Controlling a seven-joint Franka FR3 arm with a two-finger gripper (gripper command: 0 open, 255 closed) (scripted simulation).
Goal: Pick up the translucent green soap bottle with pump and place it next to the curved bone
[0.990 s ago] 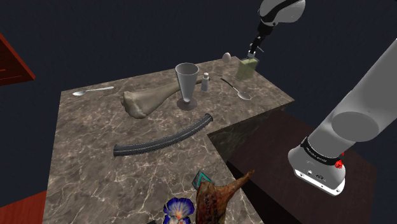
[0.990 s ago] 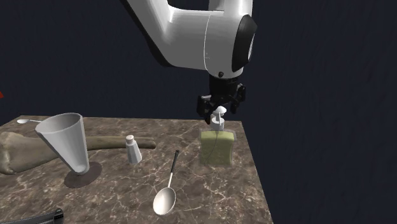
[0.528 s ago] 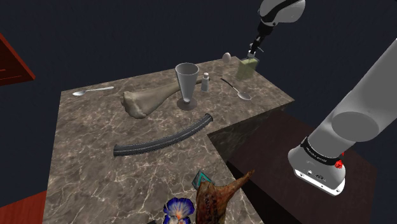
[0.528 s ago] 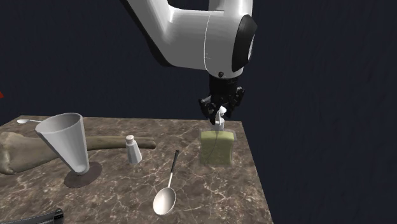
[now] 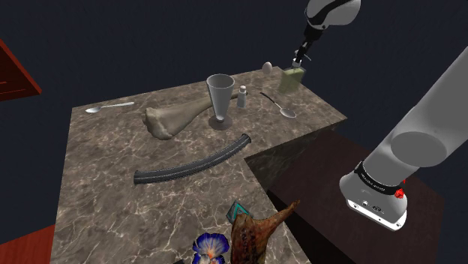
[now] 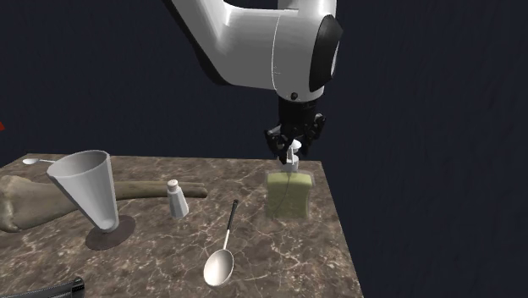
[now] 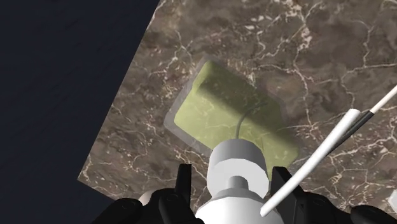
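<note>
Observed gripper narrowed over the last second, now clamped on pump of soap bottle. Found bottle upright on countertop, at 2 o'clock from curved bone in shoulder view, well apart. Judged grasp made; lift and carry outstanding.

No legible text, label or number on anything

shoulder view overlooks the whole marble counter from high; second exterior view sits low near its soap bottle corner, wrist view directly above.
</note>
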